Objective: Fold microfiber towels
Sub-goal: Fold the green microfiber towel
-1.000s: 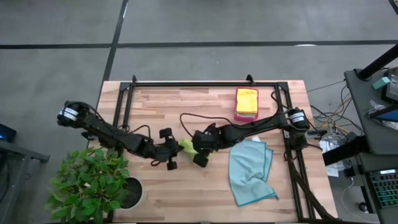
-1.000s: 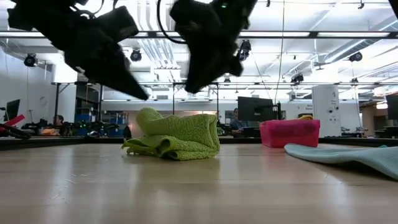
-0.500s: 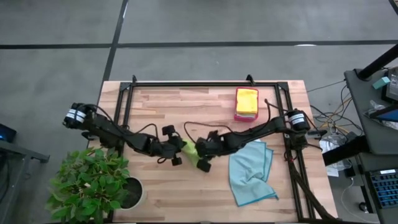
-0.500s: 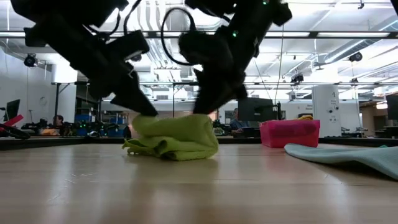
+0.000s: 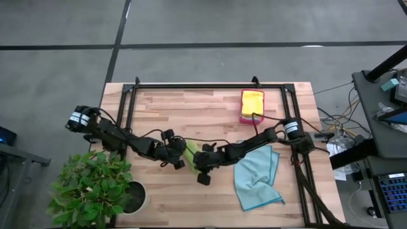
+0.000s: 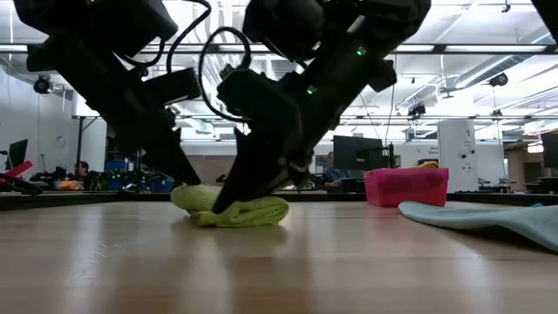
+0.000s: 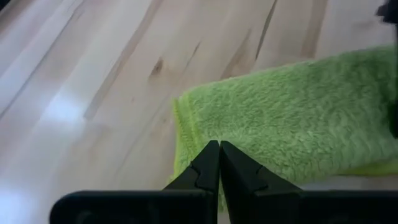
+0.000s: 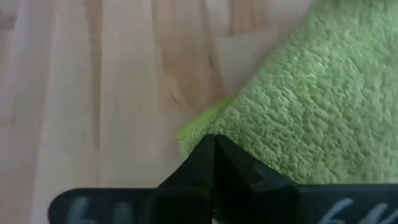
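Observation:
A lime green towel (image 5: 191,151) lies folded into a low bundle at the table's middle; it also shows in the low view (image 6: 234,209). My left gripper (image 5: 180,156) is shut, its tips down on the towel's left part (image 7: 219,148). My right gripper (image 5: 198,166) is shut, its tips on the towel's near right part (image 8: 214,142). A light blue towel (image 5: 255,175) lies crumpled flat to the right. A yellow towel (image 5: 252,100) lies on the pink tray (image 5: 243,118) at the far right. My left gripper presses its shut fingertips (image 7: 210,163) on the green towel's top, a little in from its hemmed edge (image 7: 184,127). It comes slanting down from the table's left. The towel lies on the table. My right gripper presses its shut fingertips (image 8: 200,155) on the towel's top next to a corner (image 8: 194,132). It comes slanting down from the right. The towel lies flat under it.
A potted plant (image 5: 95,186) stands at the table's near left corner. A black frame rail (image 5: 210,86) runs along the far edge and sides. In the low view the pink tray (image 6: 406,186) and the blue towel (image 6: 488,216) lie to the right.
Both grippers have come down from above the green towel onto it. The left has hardly moved sideways, the right has moved toward the left and the near edge. The towel's raised, bunched top has been pressed down into a lower, flatter bundle.

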Tool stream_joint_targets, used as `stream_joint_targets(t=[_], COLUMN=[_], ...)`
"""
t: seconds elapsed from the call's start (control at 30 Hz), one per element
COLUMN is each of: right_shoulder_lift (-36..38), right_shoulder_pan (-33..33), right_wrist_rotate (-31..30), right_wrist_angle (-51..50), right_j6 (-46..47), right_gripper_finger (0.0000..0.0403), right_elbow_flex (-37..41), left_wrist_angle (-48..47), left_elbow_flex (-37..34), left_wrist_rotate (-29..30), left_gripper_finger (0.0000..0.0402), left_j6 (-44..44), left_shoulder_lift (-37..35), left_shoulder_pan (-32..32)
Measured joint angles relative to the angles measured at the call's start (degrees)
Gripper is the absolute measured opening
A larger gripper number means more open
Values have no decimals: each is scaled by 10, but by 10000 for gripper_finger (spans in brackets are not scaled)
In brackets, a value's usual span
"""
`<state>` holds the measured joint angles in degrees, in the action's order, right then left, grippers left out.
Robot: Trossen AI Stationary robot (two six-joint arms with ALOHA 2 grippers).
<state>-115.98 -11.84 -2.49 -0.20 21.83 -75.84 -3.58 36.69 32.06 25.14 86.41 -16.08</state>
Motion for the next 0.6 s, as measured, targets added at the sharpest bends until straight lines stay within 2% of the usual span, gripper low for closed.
stream_joint_targets(t=[0.2,0.43,0.6], right_shoulder_lift=[-20,-2,15], right_shoulder_pan=[-3,-3,-3], right_wrist_rotate=[9,10,10], right_wrist_angle=[3,1,-8], right_j6=[-23,-39,-62], right_gripper_finger=[9,9,9], right_elbow_flex=[-19,-18,-18], left_wrist_angle=[-18,-23,-35], left_elbow_flex=[-5,3,10], left_wrist_rotate=[1,11,-35], left_gripper_finger=[0,0,0], left_j6=[16,-1,-15], left_shoulder_lift=[0,-17,-45], left_shoulder_pan=[0,-2,-13])
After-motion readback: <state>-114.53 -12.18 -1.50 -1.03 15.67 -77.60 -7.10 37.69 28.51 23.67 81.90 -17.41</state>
